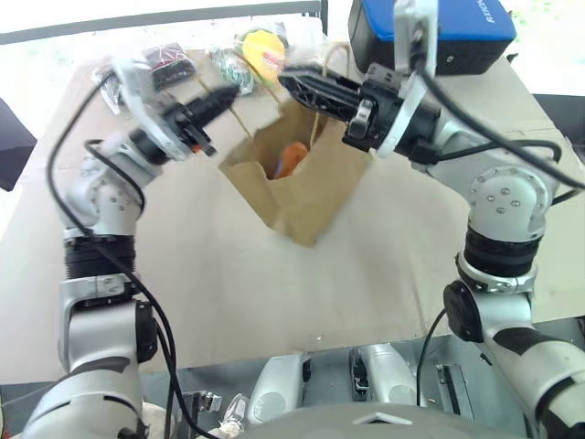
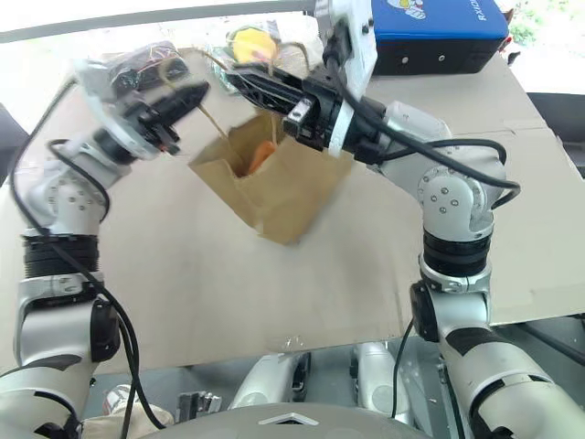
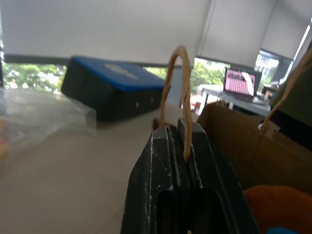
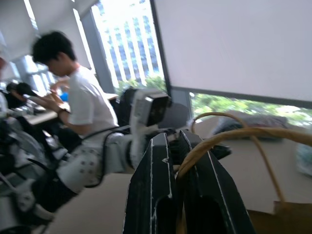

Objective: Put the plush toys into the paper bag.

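The brown paper bag (image 1: 297,197) stands open-mouthed on the table between my two arms. An orange-brown plush toy (image 1: 291,160) lies inside it, partly hidden by the bag's wall, and it also peeks out as the plush toy (image 3: 273,204) in the left wrist view. My left gripper (image 1: 241,90) is shut on one twisted paper handle (image 3: 183,97) at the bag's left rim. My right gripper (image 1: 286,80) is over the bag's far rim, shut on the other handle (image 4: 229,134).
A blue-topped black box (image 1: 439,32) sits at the back right of the table (image 1: 228,274). Clear-wrapped yellow-green items (image 1: 260,50) and a dark packet (image 1: 169,64) lie behind the bag. A person (image 4: 83,107) sits at a desk beyond the table.
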